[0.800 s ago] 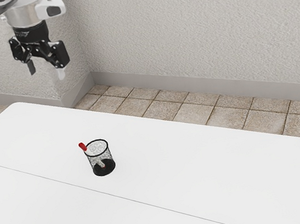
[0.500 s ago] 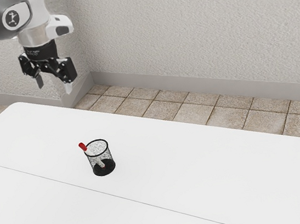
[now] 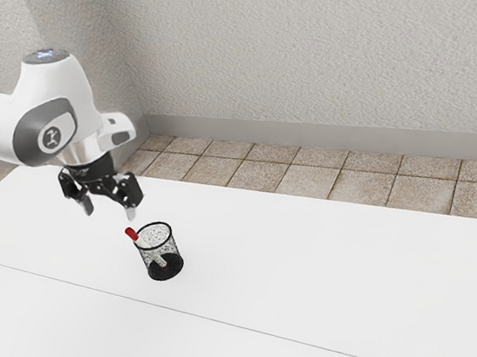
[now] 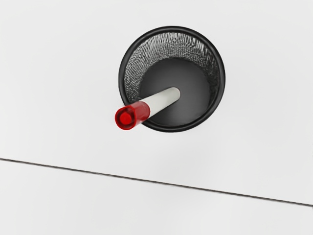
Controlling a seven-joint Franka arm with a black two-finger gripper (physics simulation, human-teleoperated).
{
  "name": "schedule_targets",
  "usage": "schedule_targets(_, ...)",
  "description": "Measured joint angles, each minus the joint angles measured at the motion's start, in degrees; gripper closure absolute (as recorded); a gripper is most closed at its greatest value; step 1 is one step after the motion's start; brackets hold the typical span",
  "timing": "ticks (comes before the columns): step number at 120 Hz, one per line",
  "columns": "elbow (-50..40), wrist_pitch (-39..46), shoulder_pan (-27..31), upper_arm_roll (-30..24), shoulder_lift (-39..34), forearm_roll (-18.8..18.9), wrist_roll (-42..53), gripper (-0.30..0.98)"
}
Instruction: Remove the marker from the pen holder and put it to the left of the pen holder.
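Observation:
My black gripper (image 3: pixel 108 211) hangs open in the exterior view, above the table and a little toward the exterior view's left of the pen holder (image 3: pixel 176 248), with nothing between its fingers. The round black mesh pen holder stands upright. A white marker with a red cap (image 3: pixel 131 234) leans in it, its capped end sticking out past the rim on the exterior view's left. From above, in the wrist view, the marker (image 4: pixel 163 100) slants from the floor of the pen holder (image 4: pixel 220 78) over its rim.
The white table (image 3: pixel 303 267) carries a thin dark seam (image 3: pixel 241 329) running past the holder. Beyond the table's far edge lie a tiled floor (image 3: pixel 301 183) and a textured wall (image 3: pixel 308 37).
My hand has come down and toward the exterior view's right, closer to the pen holder, its fingers still apart. The marker and holder have stayed where they were.

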Motion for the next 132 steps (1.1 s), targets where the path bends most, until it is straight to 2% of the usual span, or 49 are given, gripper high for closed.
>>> schedule_targets(17,-2.0,2.8,1.8,0.0,0.1,-3.2,2.1,0.0)
schedule_targets(36,-5.3,6.3,1.9,0.0,2.2,-4.5,4.3,0.0)
schedule_targets(78,-4.8,13.5,2.3,0.1,7.5,-5.0,8.0,0.0)
schedule_targets(132,-0.9,17.3,5.2,0.3,12.9,-5.0,12.7,0.0)
